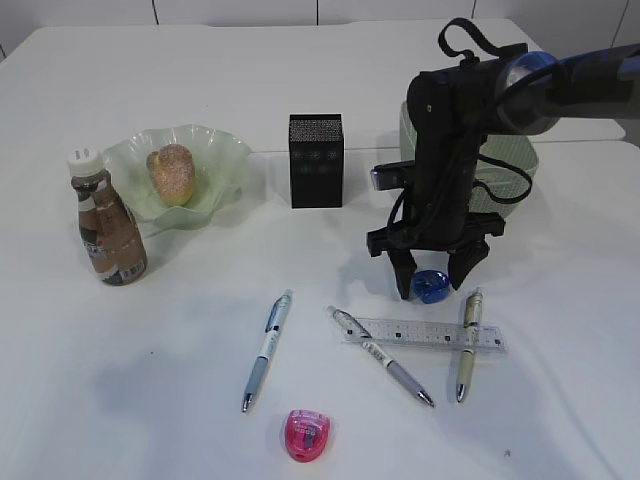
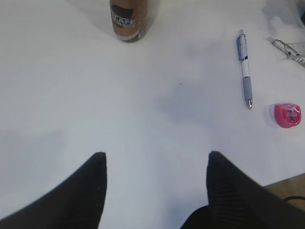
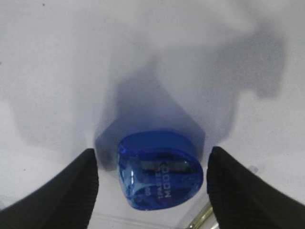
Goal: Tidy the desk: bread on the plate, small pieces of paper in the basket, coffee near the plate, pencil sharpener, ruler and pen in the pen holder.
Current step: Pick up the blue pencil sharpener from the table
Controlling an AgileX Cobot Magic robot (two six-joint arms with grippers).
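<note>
The right tool (image 1: 434,276) stands released astride the blue sharpener (image 1: 432,287) on the desk (image 1: 320,90); it looks light, hard and slick, best pinched across its flat sides.

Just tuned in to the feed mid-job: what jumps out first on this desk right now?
The right gripper stands out first, its open jaws straddling a blue pencil sharpener on the desk, just behind the ruler and three scattered pens. Far left, the bread already sits in the green plate with the coffee beside it. A pink pencil sharpener lies alone at the front edge.
</note>
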